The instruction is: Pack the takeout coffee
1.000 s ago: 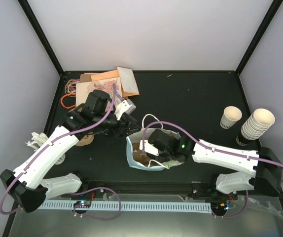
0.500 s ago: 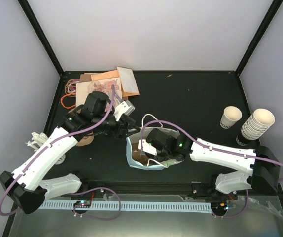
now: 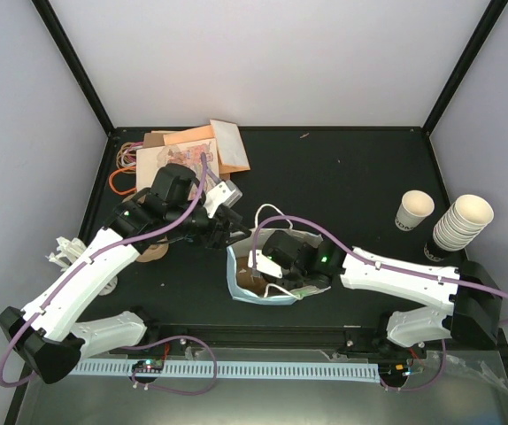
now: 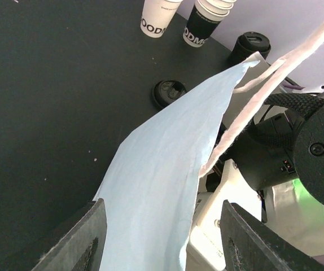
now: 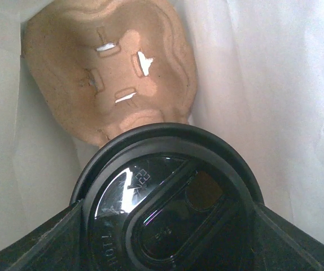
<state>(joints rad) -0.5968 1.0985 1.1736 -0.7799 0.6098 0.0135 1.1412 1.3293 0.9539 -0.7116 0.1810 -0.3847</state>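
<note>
The right end effector (image 5: 167, 243) is grasping the takeout coffee (image 5: 162, 186) at its black lid, inside the white paper bag (image 5: 275, 84), where a brown pulp carrier (image 5: 105, 68) is lying deeper down. The left end effector (image 4: 162, 240) is hanging released, its fingers straddling the bag's wall. The bag is sitting by the counter's (image 4: 49, 101) near edge. At the right edge, a black cup (image 4: 156, 14) is showing the partial letters "ODMO".

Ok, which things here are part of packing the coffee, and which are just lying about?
In the job: takeout coffee, pulp cup carrier, paper bag.
Lying about: single lidless cup, stacked cups, paper pile.
</note>
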